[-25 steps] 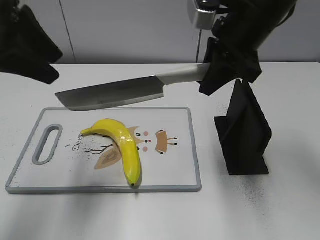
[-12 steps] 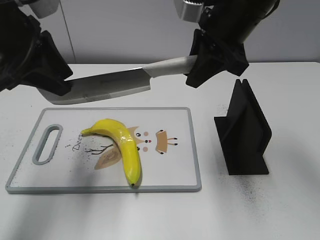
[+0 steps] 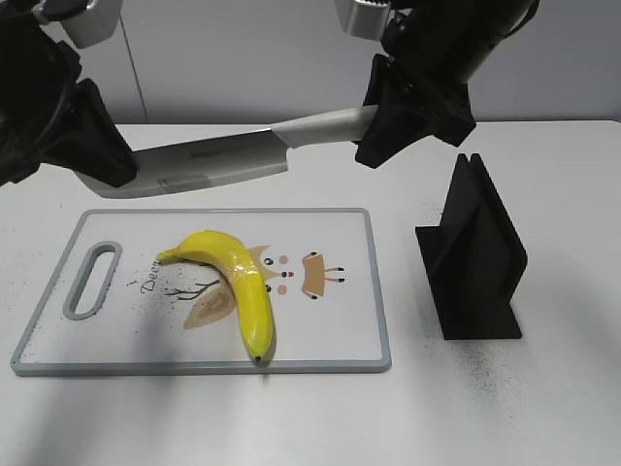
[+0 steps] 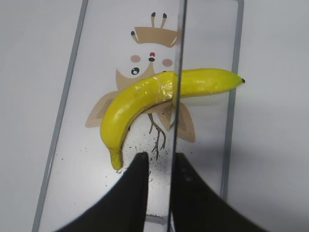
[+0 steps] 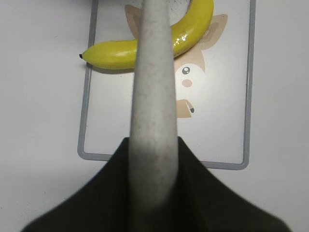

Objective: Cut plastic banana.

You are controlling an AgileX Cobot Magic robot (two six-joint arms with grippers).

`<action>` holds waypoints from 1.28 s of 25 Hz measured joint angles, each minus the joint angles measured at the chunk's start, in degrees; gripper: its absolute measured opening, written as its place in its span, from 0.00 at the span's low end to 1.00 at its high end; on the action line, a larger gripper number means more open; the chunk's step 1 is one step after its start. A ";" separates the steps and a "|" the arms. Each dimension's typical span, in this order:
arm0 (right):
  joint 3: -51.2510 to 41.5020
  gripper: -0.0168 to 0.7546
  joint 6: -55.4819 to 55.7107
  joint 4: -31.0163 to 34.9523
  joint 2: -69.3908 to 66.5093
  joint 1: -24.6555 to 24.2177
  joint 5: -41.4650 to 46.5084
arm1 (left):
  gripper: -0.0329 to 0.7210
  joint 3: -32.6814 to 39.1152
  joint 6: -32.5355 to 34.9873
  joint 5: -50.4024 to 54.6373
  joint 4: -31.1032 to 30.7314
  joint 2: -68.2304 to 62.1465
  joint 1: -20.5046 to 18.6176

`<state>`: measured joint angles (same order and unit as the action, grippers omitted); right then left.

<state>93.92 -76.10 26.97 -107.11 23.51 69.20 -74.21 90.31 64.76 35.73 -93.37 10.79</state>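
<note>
A yellow plastic banana (image 3: 238, 277) lies on the white cutting board (image 3: 340, 340); it also shows in the left wrist view (image 4: 154, 94) and the right wrist view (image 5: 111, 54). My right gripper (image 3: 378, 126) is shut on the pale handle (image 5: 152, 87) of a large knife (image 3: 213, 165), held level above the board's far edge. My left gripper (image 3: 121, 170) is at the blade's tip. In the left wrist view the thin blade (image 4: 179, 72) runs between its jaws (image 4: 159, 157), touching the right finger, with a gap to the left finger.
A black knife stand (image 3: 475, 257) stands on the white table to the right of the board. The board has a handle slot (image 3: 89, 282) at its left end and a cartoon print in the middle.
The knife has moved left and a little up in my right gripper. My left arm has come in from the left, and its jaws now straddle the blade tip.
</note>
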 joint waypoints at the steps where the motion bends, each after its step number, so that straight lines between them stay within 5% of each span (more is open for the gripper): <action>1: 0.00 0.24 0.00 0.07 0.00 0.00 0.00 | 0.19 0.00 0.00 0.07 -0.21 0.00 0.00; 7: 0.00 0.24 0.00 0.19 -0.05 0.00 -0.99 | 0.04 0.00 -2.30 -0.65 -0.71 0.00 0.06; 15: 0.05 0.24 0.00 -0.06 -1.88 0.00 -1.93 | 0.05 0.76 -7.15 -3.00 -1.59 -3.58 0.38; 25: -3.25 0.24 -2.43 0.29 -16.26 0.78 -12.64 | 0.06 15.85 -5.76 -24.85 -1.99 -9.78 1.03; 32: -4.77 0.25 -3.35 1.50 -19.73 0.51 -14.90 | 0.06 15.36 -5.10 -26.85 -1.98 -16.17 2.12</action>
<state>89.15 -79.45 28.47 -126.84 24.01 54.30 -58.85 85.21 37.91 33.75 -109.54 12.91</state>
